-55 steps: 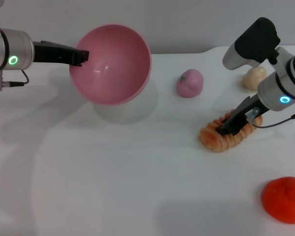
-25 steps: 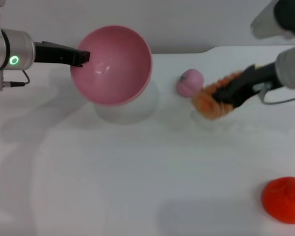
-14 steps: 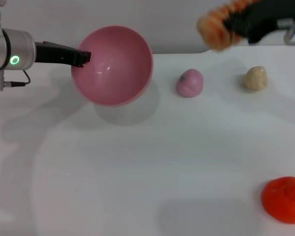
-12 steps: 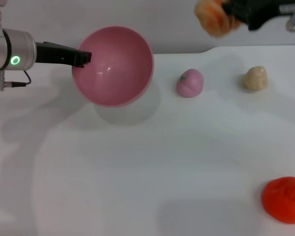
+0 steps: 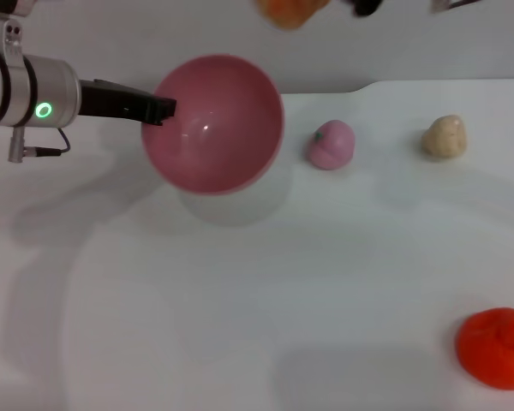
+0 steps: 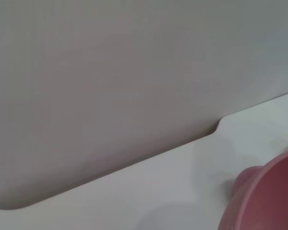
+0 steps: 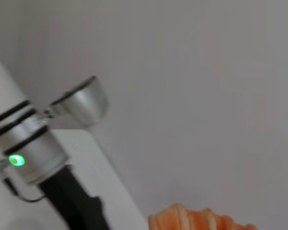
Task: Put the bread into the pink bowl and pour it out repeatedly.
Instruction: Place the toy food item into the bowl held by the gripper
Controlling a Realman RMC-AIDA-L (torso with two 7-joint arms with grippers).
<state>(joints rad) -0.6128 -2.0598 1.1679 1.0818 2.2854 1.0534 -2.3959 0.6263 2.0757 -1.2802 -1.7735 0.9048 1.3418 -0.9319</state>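
The pink bowl (image 5: 218,128) hangs above the table at the back left, tilted with its opening toward me. My left gripper (image 5: 164,110) is shut on its left rim. A piece of the bowl's rim (image 6: 266,199) shows in the left wrist view. The bread (image 5: 289,10), orange and ridged, is high at the picture's top edge, just up and right of the bowl. My right gripper (image 5: 365,7) holds it and shows only as a dark sliver beside it. In the right wrist view the bread's striped top (image 7: 201,221) lies close, with the left arm (image 7: 31,148) beyond.
A small pink peach toy (image 5: 331,144) and a beige lump (image 5: 445,135) sit on the white table (image 5: 240,300) right of the bowl. A flat orange-red round thing (image 5: 495,347) lies at the front right. A grey wall stands behind the table.
My right gripper lifted the bread off the table and carried it up and left, to the top edge near the bowl. The left arm shifted the bowl slightly right.
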